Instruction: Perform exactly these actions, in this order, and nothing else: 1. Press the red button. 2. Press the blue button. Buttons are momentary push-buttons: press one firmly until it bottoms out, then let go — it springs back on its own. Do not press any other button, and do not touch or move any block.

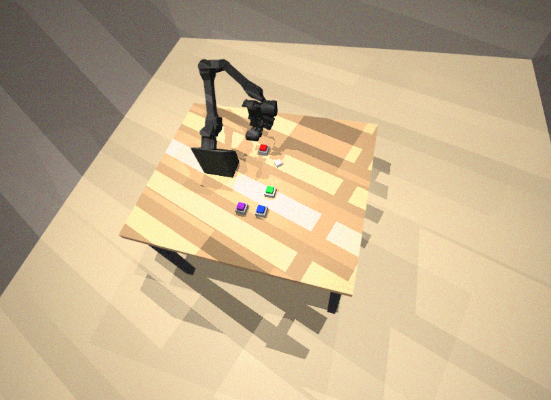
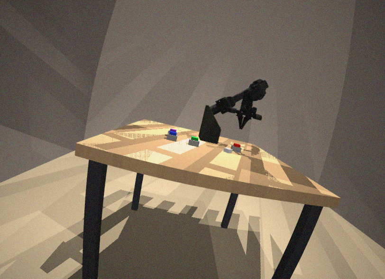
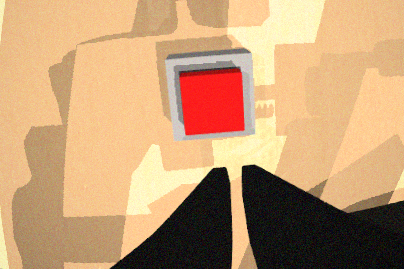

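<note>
Gripper [image 3: 235,177] fingers are pressing together on nothing, hanging above the red button [image 3: 211,100], and going to the blue button [image 1: 260,210] means dodging the white block [image 1: 278,162].
</note>
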Controlling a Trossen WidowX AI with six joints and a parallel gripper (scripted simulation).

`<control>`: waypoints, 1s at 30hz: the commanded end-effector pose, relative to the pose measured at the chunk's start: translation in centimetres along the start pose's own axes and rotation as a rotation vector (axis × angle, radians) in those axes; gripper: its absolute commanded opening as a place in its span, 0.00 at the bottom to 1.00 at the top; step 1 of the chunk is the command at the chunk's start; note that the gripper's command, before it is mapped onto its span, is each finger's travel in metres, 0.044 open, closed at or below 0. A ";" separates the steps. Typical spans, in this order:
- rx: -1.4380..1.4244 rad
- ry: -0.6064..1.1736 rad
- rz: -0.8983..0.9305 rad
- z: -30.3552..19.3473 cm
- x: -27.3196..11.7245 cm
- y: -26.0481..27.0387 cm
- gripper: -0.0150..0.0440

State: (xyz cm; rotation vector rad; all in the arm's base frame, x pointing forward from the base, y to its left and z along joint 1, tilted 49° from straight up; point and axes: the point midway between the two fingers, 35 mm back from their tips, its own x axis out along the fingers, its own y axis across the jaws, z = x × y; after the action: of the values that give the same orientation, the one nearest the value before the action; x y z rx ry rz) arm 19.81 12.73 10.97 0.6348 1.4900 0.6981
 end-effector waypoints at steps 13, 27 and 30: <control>-0.030 -0.048 -0.079 8.8 -2.2 -9.5 0.29; -0.012 -0.011 -0.046 11.4 -2.0 -28.7 0.29; -0.013 -0.007 -0.025 10.4 -1.3 -32.5 0.29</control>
State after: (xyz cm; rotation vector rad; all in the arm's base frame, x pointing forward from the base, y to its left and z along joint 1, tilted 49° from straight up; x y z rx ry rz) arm 32.29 -6.98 -8.72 0.5889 1.4765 0.6596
